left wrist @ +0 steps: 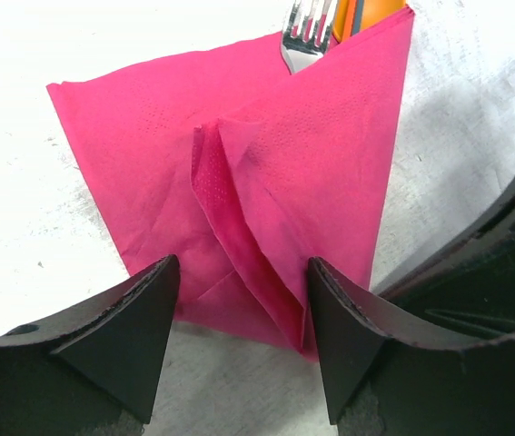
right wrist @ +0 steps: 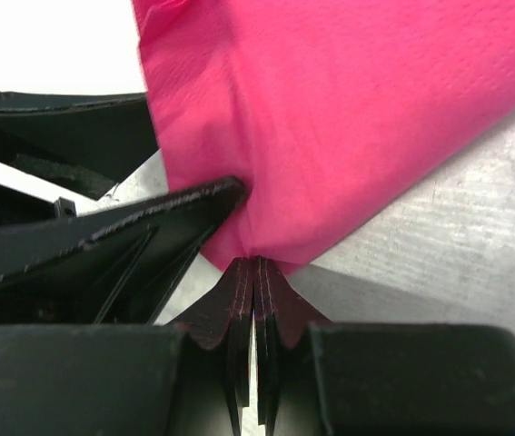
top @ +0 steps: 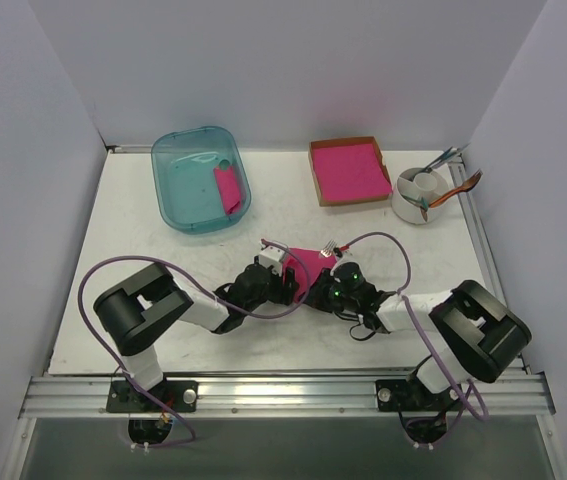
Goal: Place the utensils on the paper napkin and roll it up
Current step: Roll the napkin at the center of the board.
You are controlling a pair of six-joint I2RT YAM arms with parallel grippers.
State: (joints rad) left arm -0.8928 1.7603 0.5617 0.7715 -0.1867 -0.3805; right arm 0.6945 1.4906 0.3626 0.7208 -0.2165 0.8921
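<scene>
The magenta paper napkin (top: 306, 263) lies partly folded on the table between my two grippers. In the left wrist view the napkin (left wrist: 311, 154) has a flap folded over its middle. The silver-grey fork (left wrist: 304, 41) and the orange spoon (left wrist: 366, 14) stick out from under its far corner; the spoon's handle is hidden. My left gripper (left wrist: 243, 272) is open, its jaws on either side of the napkin's near corner. My right gripper (right wrist: 255, 262) is shut on a pinched edge of the napkin (right wrist: 348, 118). A left finger (right wrist: 103, 241) lies close beside it.
A teal bin (top: 168, 190) with a pink piece inside stands at the back left. A cardboard box (top: 315, 175) of pink sheets stands at the back centre. A white holder (top: 408, 205) with teal-handled cutlery is at the back right, next to the side rail.
</scene>
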